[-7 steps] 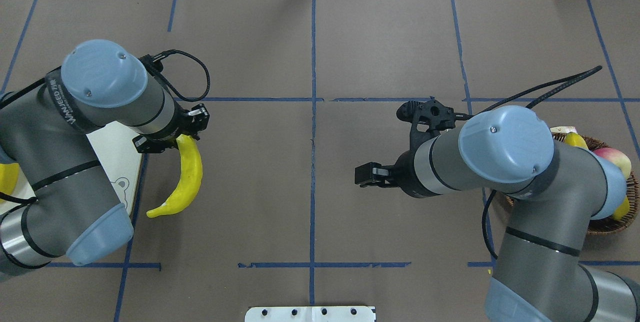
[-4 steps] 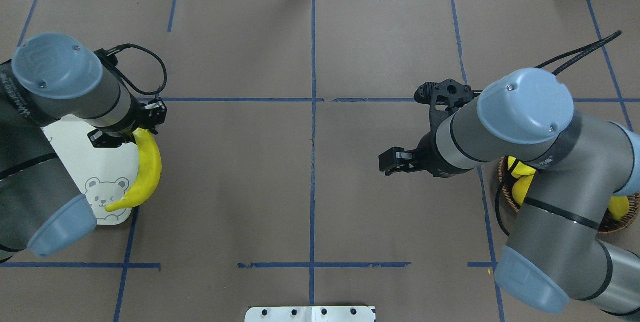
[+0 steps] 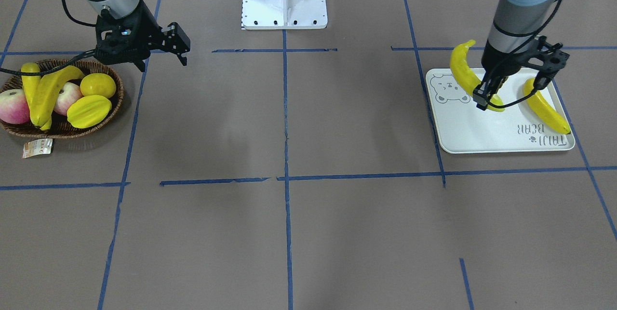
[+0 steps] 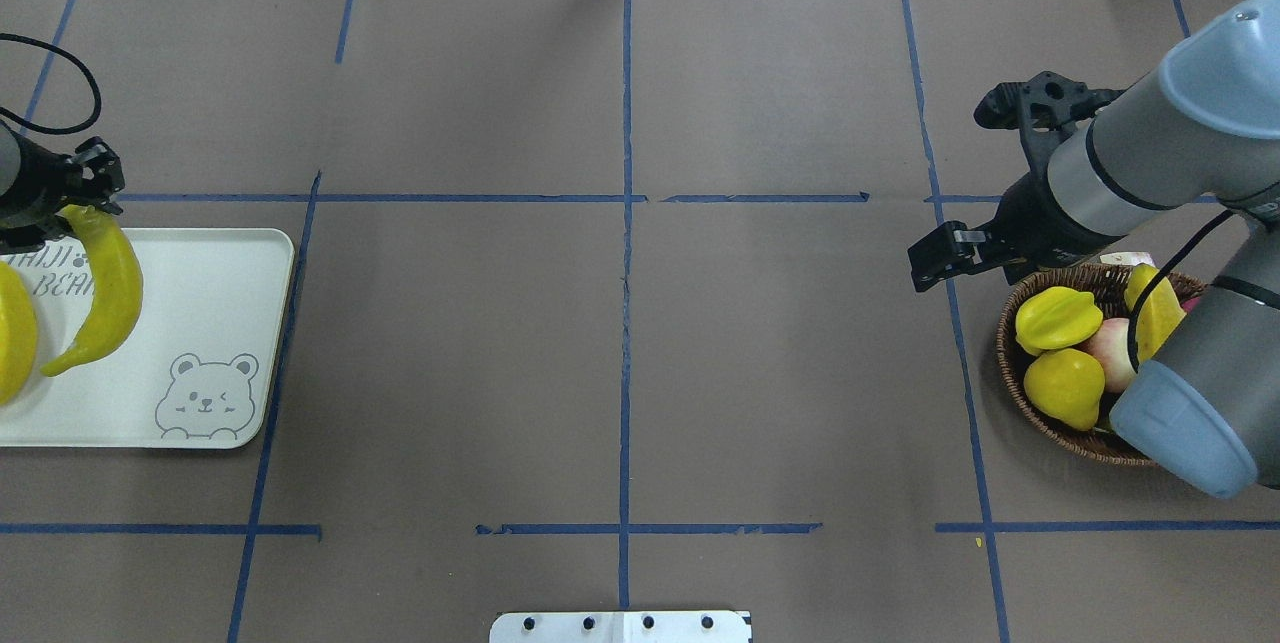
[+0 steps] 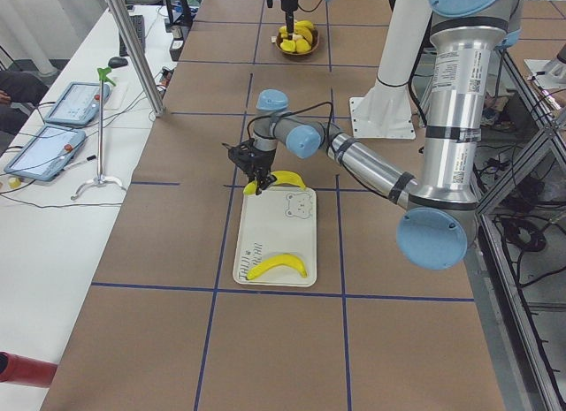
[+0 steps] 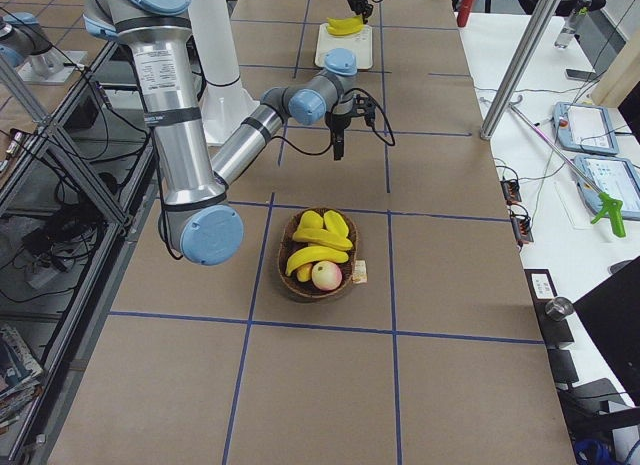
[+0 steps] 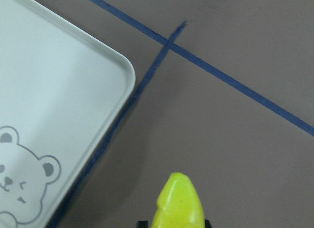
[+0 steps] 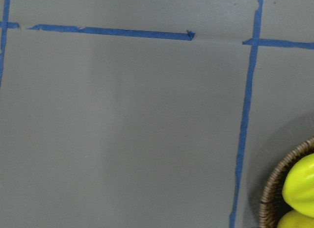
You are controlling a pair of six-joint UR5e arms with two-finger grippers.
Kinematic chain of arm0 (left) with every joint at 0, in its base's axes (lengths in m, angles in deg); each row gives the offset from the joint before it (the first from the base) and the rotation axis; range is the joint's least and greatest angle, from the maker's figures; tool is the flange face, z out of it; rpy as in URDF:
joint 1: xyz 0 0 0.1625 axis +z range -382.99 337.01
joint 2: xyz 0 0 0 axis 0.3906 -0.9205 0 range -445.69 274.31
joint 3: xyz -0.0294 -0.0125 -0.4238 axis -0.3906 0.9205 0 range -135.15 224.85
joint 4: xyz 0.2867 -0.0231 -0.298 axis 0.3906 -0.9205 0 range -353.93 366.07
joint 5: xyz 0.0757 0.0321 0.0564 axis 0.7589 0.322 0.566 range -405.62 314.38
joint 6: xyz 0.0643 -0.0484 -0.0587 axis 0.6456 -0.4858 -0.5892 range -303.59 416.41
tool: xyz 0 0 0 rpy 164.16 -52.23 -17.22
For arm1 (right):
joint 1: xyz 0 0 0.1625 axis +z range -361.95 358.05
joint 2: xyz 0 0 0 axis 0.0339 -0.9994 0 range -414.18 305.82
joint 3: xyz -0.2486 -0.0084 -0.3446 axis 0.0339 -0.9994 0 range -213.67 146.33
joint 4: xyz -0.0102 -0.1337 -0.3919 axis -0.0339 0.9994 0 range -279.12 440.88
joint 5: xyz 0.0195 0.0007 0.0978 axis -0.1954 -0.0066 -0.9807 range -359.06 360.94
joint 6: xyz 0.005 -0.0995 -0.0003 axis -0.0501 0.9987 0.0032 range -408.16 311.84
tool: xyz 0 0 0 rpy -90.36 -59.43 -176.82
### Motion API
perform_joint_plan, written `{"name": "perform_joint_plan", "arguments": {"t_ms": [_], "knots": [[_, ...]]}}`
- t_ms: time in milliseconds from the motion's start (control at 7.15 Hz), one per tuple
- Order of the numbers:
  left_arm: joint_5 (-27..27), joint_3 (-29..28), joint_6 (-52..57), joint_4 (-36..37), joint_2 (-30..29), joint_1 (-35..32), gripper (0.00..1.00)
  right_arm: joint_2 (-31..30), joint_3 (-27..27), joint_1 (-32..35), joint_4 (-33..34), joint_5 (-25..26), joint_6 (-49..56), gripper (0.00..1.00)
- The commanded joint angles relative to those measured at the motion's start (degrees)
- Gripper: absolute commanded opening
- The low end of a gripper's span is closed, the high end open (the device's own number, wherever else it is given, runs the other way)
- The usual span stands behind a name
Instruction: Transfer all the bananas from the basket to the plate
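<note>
Brown-papered table (image 3: pixel 289 228): left gripper (image 3: pixel 486 100), clamped on a banana (image 3: pixel 462 70), has swung in over the plate (image 3: pixel 482 139), where one already lies. Right gripper (image 3: pixel 179 45), jaws apart and empty, has backed toward the basket (image 3: pixel 62 131); two bananas (image 3: pixel 48 93) remain.

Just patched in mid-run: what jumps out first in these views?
The left gripper holds a yellow banana over the plate, where another banana already lies. Across the table, the basket holds two bananas among other fruit, with the right gripper hovering beside it.
</note>
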Motion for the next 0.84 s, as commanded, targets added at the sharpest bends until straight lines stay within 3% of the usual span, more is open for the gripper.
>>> {"name": "perform_joint_plan", "arguments": {"t_ms": [0,699], "knots": [[-1.30,-6.84,-5.53,-12.88,3.03,-1.72,0.01,-3.01,0.23,2.95,0.01,-1.19,5.16,1.00],[-1.39,-25.83,-9.44,-34.95,5.22,-1.90,0.09,-3.28,1.10,2.95,-0.08,-1.10,5.08,1.00]]}}
